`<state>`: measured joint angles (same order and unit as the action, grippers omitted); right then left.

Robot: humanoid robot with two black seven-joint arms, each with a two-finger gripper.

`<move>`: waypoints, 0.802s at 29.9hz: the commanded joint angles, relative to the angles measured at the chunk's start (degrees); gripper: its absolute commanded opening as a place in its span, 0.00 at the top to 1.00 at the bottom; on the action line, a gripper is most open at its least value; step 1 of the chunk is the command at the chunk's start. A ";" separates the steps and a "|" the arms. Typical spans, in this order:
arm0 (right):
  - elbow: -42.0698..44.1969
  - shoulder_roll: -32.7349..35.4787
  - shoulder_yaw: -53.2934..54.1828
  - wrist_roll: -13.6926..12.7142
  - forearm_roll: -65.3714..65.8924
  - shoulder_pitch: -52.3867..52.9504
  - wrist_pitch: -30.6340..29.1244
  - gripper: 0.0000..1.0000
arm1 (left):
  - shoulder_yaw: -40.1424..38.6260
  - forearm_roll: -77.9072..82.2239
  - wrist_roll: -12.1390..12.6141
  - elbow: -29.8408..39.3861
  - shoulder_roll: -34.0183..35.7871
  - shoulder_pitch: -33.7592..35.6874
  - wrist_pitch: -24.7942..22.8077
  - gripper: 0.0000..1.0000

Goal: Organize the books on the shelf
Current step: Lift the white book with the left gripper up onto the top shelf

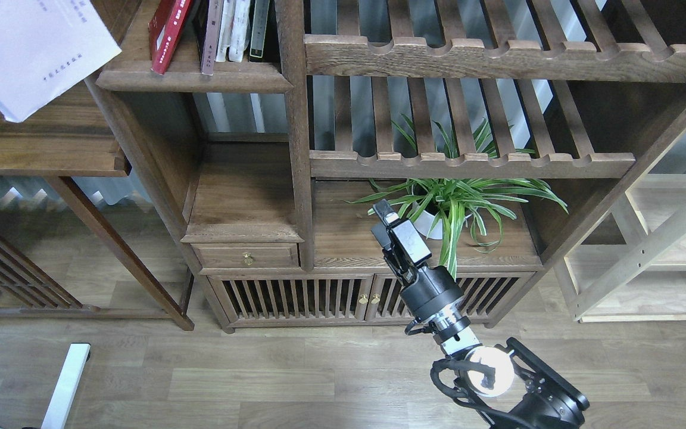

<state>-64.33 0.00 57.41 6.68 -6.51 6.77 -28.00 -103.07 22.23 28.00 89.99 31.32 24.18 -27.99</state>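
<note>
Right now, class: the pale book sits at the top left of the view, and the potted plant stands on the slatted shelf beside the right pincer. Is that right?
Not quite. The plant stands on the solid board below the slatted shelf, not on it, as the head view shows. The rest holds: the pale book is at the top left, and the right pincer is beside the plant.

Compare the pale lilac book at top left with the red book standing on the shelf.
The pale lilac book shows its broad cover, tilted, out in front of the cabinet; the red book shows its narrow spine, leaning among other books on the shelf. Lilac is pale, red vivid. Both carry printed text.
</note>
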 commanded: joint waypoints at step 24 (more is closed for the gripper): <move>-0.35 0.00 -0.10 -0.17 0.00 1.93 0.00 0.00 | 6.83 -0.25 0.00 -4.47 1.29 9.13 -0.01 0.98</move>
<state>-64.64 0.00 57.17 6.50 -6.53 8.70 -28.00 -96.19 22.14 28.00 85.69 32.85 33.25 -28.00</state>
